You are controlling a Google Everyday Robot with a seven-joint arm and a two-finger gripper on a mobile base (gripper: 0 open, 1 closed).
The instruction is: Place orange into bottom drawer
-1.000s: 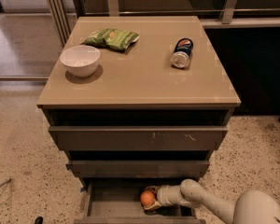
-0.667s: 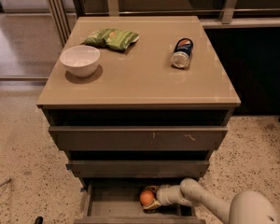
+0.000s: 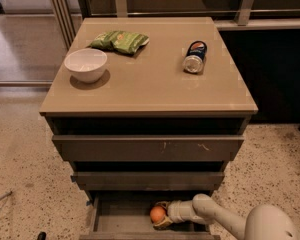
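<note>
Where bottom drawer (image 3: 121, 217) stands open, hand (image 3: 160, 215) clasps orange (image 3: 157, 213) inside it.

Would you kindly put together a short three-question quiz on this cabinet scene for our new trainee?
1. Where is the gripper?
2. True or false: the orange lies inside the bottom drawer.
3. Which lies on the cabinet top with the white bowl? A green bag, B spoon, C apple.
Key: 1 in the open bottom drawer, at the orange; 2 true; 3 A.
</note>
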